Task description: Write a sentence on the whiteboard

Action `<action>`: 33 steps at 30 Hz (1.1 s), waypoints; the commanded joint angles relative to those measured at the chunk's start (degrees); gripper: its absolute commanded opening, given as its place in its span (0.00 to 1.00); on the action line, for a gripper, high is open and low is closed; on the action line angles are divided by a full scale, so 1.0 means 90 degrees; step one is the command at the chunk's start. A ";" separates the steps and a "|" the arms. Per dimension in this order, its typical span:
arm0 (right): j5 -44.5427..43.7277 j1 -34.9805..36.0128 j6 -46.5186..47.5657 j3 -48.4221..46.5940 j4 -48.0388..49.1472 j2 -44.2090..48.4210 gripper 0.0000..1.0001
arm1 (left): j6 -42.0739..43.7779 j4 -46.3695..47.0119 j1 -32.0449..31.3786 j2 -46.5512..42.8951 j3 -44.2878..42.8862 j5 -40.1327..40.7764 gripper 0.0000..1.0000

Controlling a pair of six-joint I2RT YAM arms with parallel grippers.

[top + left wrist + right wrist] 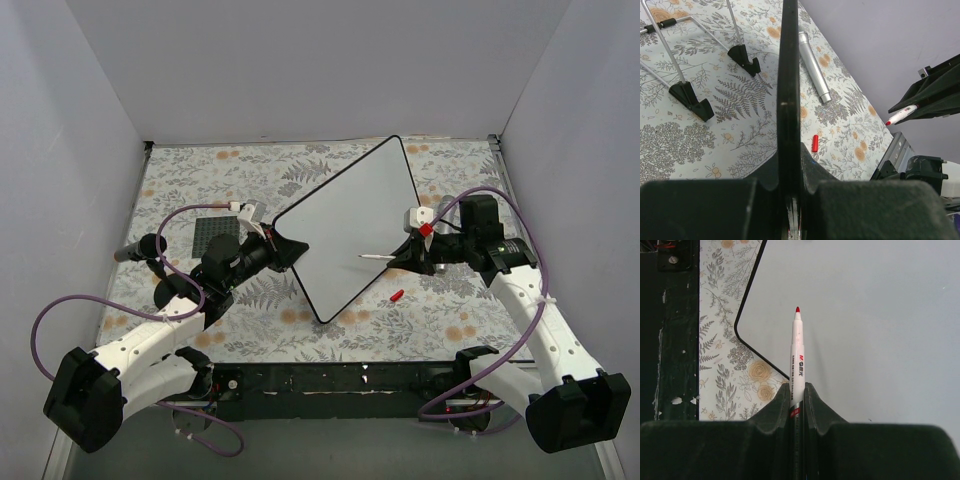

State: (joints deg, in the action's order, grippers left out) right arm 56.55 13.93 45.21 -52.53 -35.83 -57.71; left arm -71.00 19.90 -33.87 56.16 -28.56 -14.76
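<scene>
Top: pinches the blank whiteboard (350,220), in the table's (180,180) middle, at its left corner with the left gripper (288,250). Left wrist: shows jaws clenched on its rim. Right wrist: clasps an uncapped marker (798,355) in the right gripper (797,392), above bare white. Likely pre-writing; calls for lowering the tip to touch.

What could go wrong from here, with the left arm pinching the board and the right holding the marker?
1. The left end effector grips the whiteboard at one edge only; marker pressure away from that grip may twist or slip it.
2. The right end effector holds the marker low on its barrel, so the tip could tilt or slide back on contact.
3. The loose red cap could get knocked.
</scene>
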 commanded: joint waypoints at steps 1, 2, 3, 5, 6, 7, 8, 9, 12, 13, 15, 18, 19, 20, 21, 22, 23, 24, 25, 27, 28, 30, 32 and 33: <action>0.0181 -0.0015 0.0045 0.0134 0.0163 0.0143 0.01 | 0.0252 0.0162 -0.0007 -0.0215 -0.0284 -0.0244 0.00; 0.0181 -0.0025 0.0045 0.0134 0.0163 0.0133 0.01 | 0.0252 0.0152 -0.0016 -0.0195 -0.0284 -0.0235 0.00; 0.0191 -0.0025 0.0045 0.0124 0.0163 0.0143 0.01 | 0.0262 0.0152 -0.0007 -0.0195 -0.0274 -0.0264 0.00; 0.0191 -0.0025 0.0045 0.0134 0.0163 0.0133 0.01 | 0.0262 0.0152 -0.0006 -0.0195 -0.0265 -0.0264 0.00; 0.0191 -0.0025 0.0045 0.0134 0.0163 0.0124 0.01 | 0.0272 0.0162 -0.0006 -0.0195 -0.0274 -0.0273 0.00; 0.0191 -0.0015 0.0045 0.0134 0.0173 0.0133 0.01 | 0.0301 0.0152 -0.0006 -0.0176 -0.0274 -0.0293 0.00; 0.0191 -0.0025 0.0045 0.0134 0.0173 0.0133 0.01 | 0.0321 0.0152 -0.0006 -0.0176 -0.0274 -0.0312 0.00; 0.0191 -0.0015 0.0045 0.0144 0.0173 0.0133 0.01 | 0.0330 0.0152 -0.0006 -0.0176 -0.0265 -0.0332 0.00; 0.0191 -0.0015 0.0045 0.0144 0.0173 0.0124 0.01 | 0.0360 0.0162 -0.0006 -0.0166 -0.0265 -0.0361 0.00; 0.0191 -0.0025 0.0045 0.0144 0.0173 0.0114 0.01 | 0.0370 0.0162 -0.0016 -0.0166 -0.0274 -0.0361 0.00; 0.0191 -0.0025 0.0045 0.0153 0.0183 0.0114 0.01 | 0.0379 0.0162 -0.0006 -0.0166 -0.0255 -0.0381 0.00; 0.0191 -0.0015 0.0045 0.0153 0.0183 0.0114 0.01 | 0.0408 0.0172 -0.0006 -0.0166 -0.0255 -0.0401 0.00; 0.0191 -0.0015 0.0045 0.0153 0.0183 0.0104 0.01 | 0.0399 0.0162 -0.0006 -0.0166 -0.0265 -0.0401 0.00; 0.0191 -0.0025 0.0045 0.0144 0.0183 0.0114 0.01 | 0.0399 0.0172 -0.0006 -0.0166 -0.0265 -0.0410 0.00; 0.0191 -0.0025 0.0045 0.0153 0.0183 0.0114 0.01 | 0.0399 0.0162 -0.0016 -0.0166 -0.0255 -0.0410 0.00; 0.0191 -0.0015 0.0045 0.0144 0.0183 0.0114 0.01 | 0.0409 0.0162 -0.0007 -0.0176 -0.0255 -0.0420 0.00; 0.0191 -0.0015 0.0045 0.0153 0.0183 0.0104 0.01 | 0.0409 0.0162 -0.0006 -0.0156 -0.0255 -0.0439 0.00; 0.0191 -0.0015 0.0045 0.0153 0.0183 0.0114 0.01 | 0.0409 0.0172 -0.0006 -0.0166 -0.0265 -0.0449 0.00; 0.0191 -0.0015 0.0045 0.0144 0.0183 0.0114 0.01 | 0.0409 0.0172 -0.0006 -0.0166 -0.0255 -0.0449 0.00; 0.0191 -0.0015 0.0045 0.0144 0.0183 0.0104 0.01 | 0.0428 0.0172 -0.0006 -0.0147 -0.0255 -0.0459 0.00; 0.0191 -0.0015 0.0045 0.0153 0.0183 0.0104 0.01 | 0.0428 0.0172 -0.0006 -0.0137 -0.0255 -0.0459 0.00; 0.0191 -0.0025 0.0045 0.0144 0.0183 0.0114 0.01 | 0.0418 0.0172 -0.0006 -0.0117 -0.0265 -0.0479 0.00; 0.0191 -0.0015 0.0045 0.0153 0.0183 0.0094 0.01 | 0.0438 0.0172 -0.0006 -0.0127 -0.0245 -0.0479 0.00; 0.0191 -0.0025 0.0045 0.0163 0.0183 0.0104 0.01 | 0.0428 0.0181 -0.0016 -0.0127 -0.0245 -0.0479 0.00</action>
State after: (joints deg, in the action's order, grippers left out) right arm 56.97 13.89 45.21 -50.85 -35.57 -57.45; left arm -68.29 19.46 -33.87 56.18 -28.56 -16.93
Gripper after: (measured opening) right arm 0.165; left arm 0.033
